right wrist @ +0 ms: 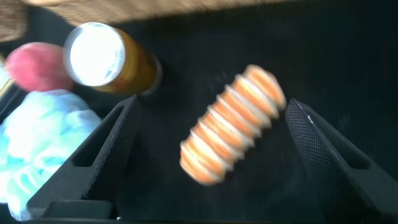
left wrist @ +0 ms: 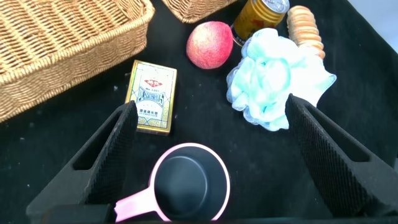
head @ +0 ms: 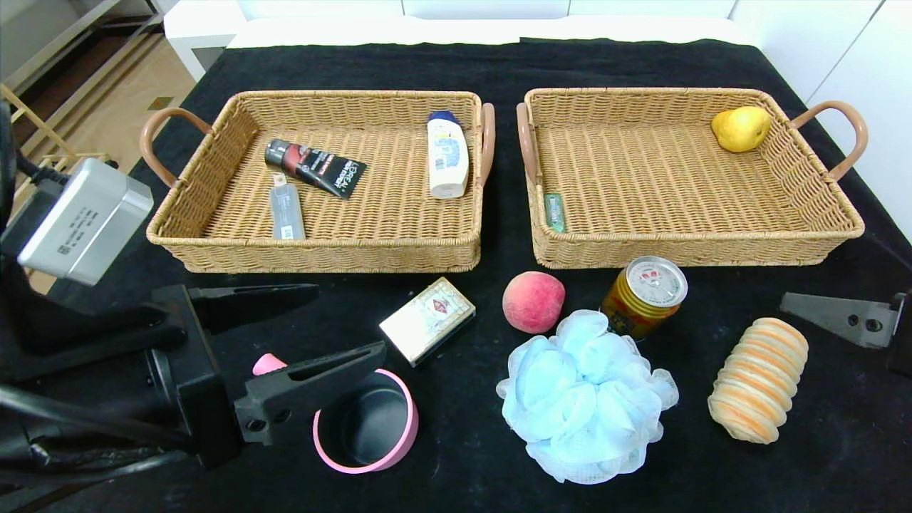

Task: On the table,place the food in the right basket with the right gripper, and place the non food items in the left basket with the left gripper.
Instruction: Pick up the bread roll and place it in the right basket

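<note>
Partly sorted — pear (head: 741,128) in right basket (head: 819,242), three toiletries in left basket (head: 214,242). Left on table (head: 470,64): saucepan (head: 367,427), box (head: 427,320), pouf (head: 584,395), peach (head: 533,301), can (head: 645,296), roll (head: 759,380). Left gripper (head: 335,320) agape over saucepan — right gripper (right wrist: 208,140) agape over roll.

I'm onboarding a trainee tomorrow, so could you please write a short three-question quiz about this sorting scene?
1. True or false: the peach already lies in the right basket.
2. Which item sits under the open left end effector? A) pink saucepan B) gold can C) card box
3. Fill in: the yellow fruit lies in the ___ basket.

Key: 1 false, it is on the table; 2 A; 3 right.
</note>
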`<state>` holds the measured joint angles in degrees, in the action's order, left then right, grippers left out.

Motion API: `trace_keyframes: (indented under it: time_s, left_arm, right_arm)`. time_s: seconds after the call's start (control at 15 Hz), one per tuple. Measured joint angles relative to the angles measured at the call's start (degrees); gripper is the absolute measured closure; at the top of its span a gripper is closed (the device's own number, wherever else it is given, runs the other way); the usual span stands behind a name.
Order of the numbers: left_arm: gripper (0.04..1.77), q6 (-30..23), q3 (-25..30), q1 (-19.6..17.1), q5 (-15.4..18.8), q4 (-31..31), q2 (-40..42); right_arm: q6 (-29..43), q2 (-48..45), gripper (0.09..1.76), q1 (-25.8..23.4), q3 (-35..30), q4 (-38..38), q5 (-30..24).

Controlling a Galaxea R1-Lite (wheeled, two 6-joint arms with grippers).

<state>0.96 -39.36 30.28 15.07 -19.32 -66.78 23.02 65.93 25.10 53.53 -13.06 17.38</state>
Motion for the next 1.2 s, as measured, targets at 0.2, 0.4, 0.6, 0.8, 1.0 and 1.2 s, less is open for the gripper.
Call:
trace_keyframes:
  time_s: [0.2,0.4,0.6,0.8,1.0,1.2]
  left_arm:
    - [0.09,0.0,0.0,0.0,-0.7,0.0,0.3]
    - [0.09,0.0,0.0,-0.1,-1.0,0.0,0.5]
    - [0.09,0.1,0.1,-0.1,-1.0,0.0,0.5]
    - [0.09,0.1,0.1,-0.1,-1.0,0.0,0.5]
    - [0.09,0.1,0.1,-0.1,-1.0,0.0,0.6]
    - [0.09,0.1,0.3,-0.2,-1.0,0.0,0.7]
  right_arm:
    - [10.0,4.8,0.14,-2.2,7.5,-9.4,0.3]
    - [16.0,9.5,0.14,-3.5,10.4,-13.8,0.3]
    - [19.0,13.5,0.14,-5.1,11.2,-15.0,-0.1]
    - [20.4,16.0,0.14,-6.4,10.9,-15.0,-2.7]
    - [20.5,18.0,0.14,-7.9,10.3,-14.8,-5.4]
    - [21.2,19.7,0.14,-8.2,9.7,-14.8,-5.5]
